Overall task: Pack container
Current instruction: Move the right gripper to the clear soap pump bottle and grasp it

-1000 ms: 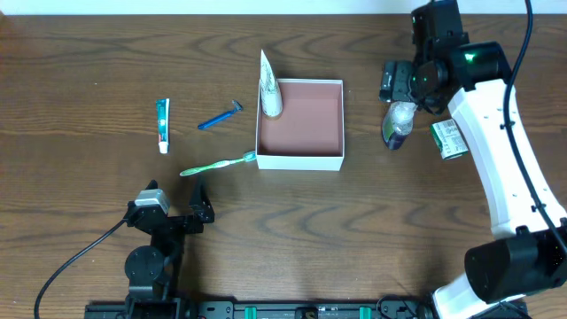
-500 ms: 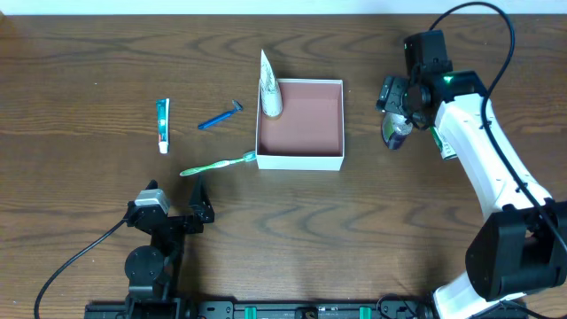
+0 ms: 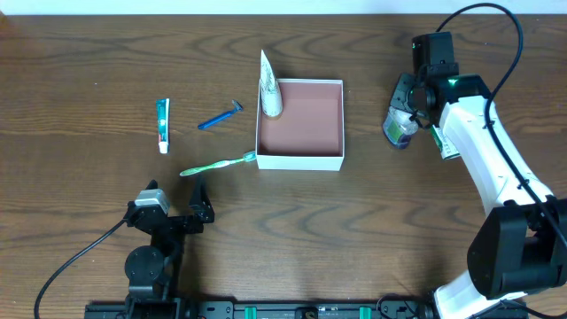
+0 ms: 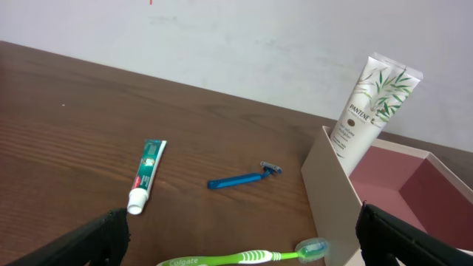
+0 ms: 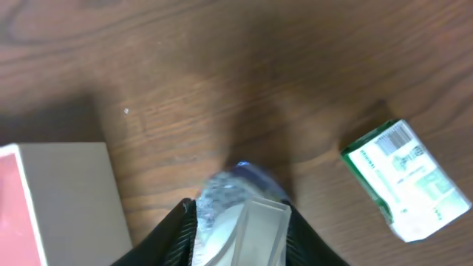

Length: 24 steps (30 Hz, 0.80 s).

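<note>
The left arm [image 3: 149, 259] is folded low over its base, and the left gripper [image 3: 175, 211] has its fingers [image 4: 100, 236] spread wide apart. The right arm [image 3: 496, 168] is extended toward the far side. The right gripper [image 5: 240, 229] points down, clamped on a bottle [image 3: 399, 129].

Dark wood-grain table [image 3: 89, 53]. On the left side there's a small toothpaste tube [image 3: 162, 125], a blue razor [image 3: 219, 117] just right of it, and a green toothbrush [image 3: 218, 165] below, its head nearly at the container [image 3: 299, 160], which sits mid-table. Off to the right lies a green-and-white carton [image 5: 406, 181]. The clear bottle [image 3: 399, 128] is beside it, but I can't tell if it's resting on the wood.
</note>
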Motion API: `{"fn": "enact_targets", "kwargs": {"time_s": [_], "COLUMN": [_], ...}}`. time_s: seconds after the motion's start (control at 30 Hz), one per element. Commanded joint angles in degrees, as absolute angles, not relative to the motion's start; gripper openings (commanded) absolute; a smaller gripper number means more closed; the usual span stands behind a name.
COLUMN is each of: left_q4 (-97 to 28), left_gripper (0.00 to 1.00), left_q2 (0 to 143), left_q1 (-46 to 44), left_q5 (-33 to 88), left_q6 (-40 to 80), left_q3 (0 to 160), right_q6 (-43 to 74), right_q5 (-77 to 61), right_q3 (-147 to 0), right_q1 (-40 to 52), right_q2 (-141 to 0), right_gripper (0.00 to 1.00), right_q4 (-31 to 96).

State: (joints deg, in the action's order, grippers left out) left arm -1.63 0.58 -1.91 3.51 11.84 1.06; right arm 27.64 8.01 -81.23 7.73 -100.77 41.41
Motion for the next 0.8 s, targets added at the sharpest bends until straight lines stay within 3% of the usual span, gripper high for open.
{"fn": "enact_targets", "kwargs": {"time_s": [0.0,0.1,0.23,0.77], "left_q4": [-3.81,-3.81,-3.81,-3.81], "left_gripper": [0.98,0.98,0.98,0.98], "left_q2": [0.23,0.23,0.23,0.23], "left_q1": [-1.63,-1.63,-1.63,-1.63], "left_q5": [4.08,4.08,4.08,4.08], "left_q6": [11.73,11.73,11.7,11.73], "left_q3": [0.23,0.23,0.23,0.23], "right_q6": [27.07,25.93,23.94,8.08], "right_q5": [8.73,8.58,8.56,-3.7], "right_q3": [-81.03,-81.03,-81.03,-88.99], "right_q1": [7.55,7.55,7.55,7.57], "right_q2": [-100.75,-100.75,-100.73,-92.82], "right_gripper": [0.17,0.08,0.05,0.07], "right_q4": [41.34,41.15,40.45,39.46]}}
